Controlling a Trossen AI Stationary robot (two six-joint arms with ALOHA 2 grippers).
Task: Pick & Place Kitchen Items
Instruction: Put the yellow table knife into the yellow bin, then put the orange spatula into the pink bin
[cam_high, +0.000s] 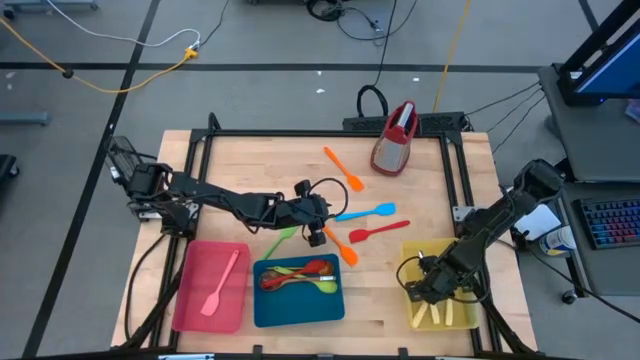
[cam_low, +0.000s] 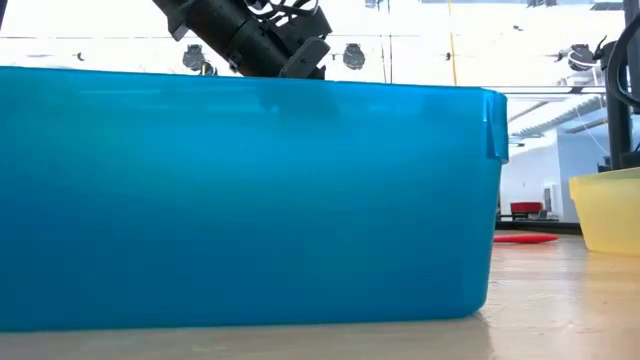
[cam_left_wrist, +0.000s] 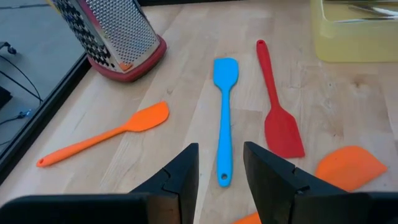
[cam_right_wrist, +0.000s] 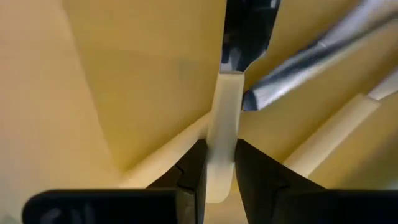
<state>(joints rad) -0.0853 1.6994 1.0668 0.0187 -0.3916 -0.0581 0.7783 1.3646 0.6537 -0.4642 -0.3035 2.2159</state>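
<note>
The right gripper (cam_right_wrist: 217, 168) is holding a cream knife (cam_right_wrist: 222, 124) inside the yellow tray (cam_high: 412, 250), its jaws closed on the handle; the knife's long axis is running straight ahead from the jaws, blade farthest. Releasing seems to be next. The left gripper (cam_left_wrist: 221, 171), jaws apart and empty, is hovering over the tabletop (cam_left_wrist: 186, 87), the blue spatula (cam_left_wrist: 224, 112) lying lengthwise ahead, handle end between them.

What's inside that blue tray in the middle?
The blue tray holds a heap of red spoons and green spoons. They overlap, so an exact count, or anything beneath them, is hidden.
</note>
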